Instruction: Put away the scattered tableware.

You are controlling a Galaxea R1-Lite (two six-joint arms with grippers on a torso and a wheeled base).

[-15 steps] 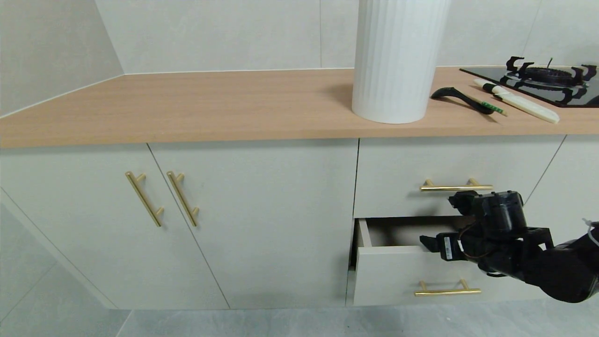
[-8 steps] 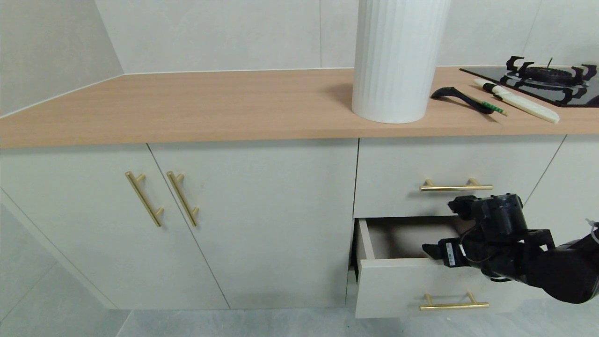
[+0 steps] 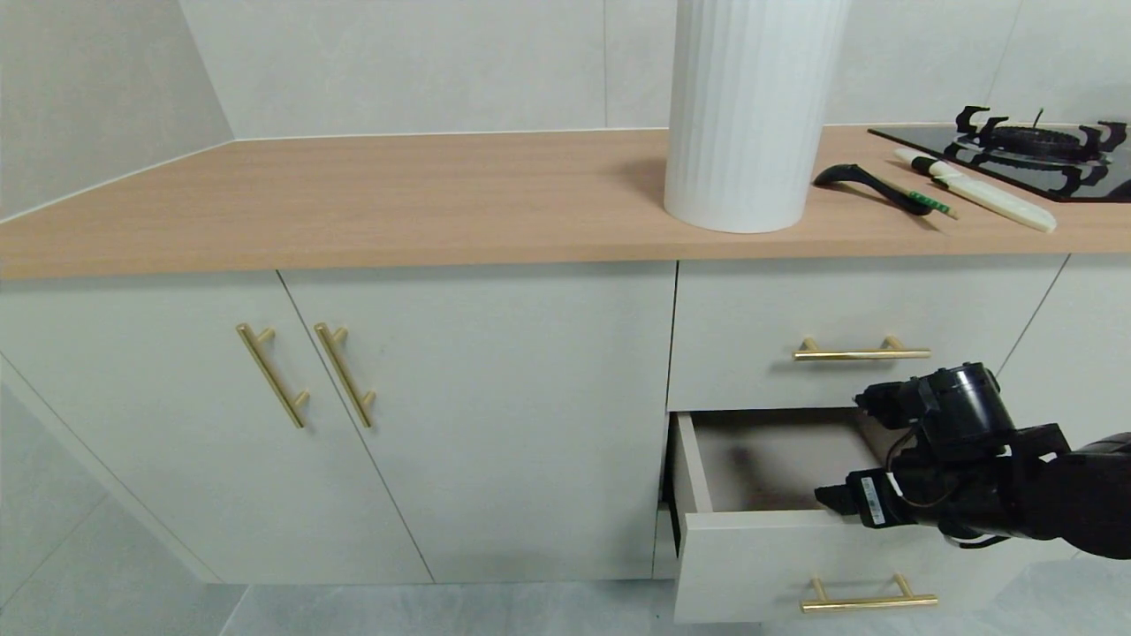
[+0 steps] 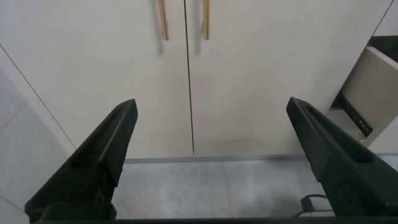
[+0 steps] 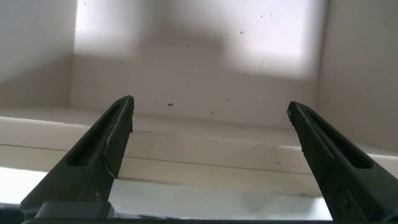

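**A:** A wooden counter (image 3: 398, 194) along a tiled wall, pale cupboards under it. Where is the tableware?

**B:** Up on the counter, at about two o'clock in the head view. There is a black ladle (image 3: 870, 187), a thin green-banded stick (image 3: 929, 202) lying against its handle, and a white knife (image 3: 981, 196) just beside the stove (image 3: 1034, 146). A tall white jar (image 3: 747, 115) stands at one o'clock, near the ladle.

**A:** So nothing is put away?

**B:** Nothing that I can see. What is under way is the opening: the lower drawer (image 3: 760, 556), at five o'clock, is being pulled out. The part of its inside that shows is bare.

**A:** And the arms?

**B:** The right gripper (image 3: 853, 446) sits at the drawer's front edge, fingers apart, holding nothing. The left gripper (image 4: 211, 155) is spread wide too and empty, facing the cupboard doors (image 4: 186, 74).

**A:** What's left, then?

**B:** I judge nearly all of it. Each of the three pieces has to come off the counter and go into the drawer, and then the drawer likely needs pushing shut.
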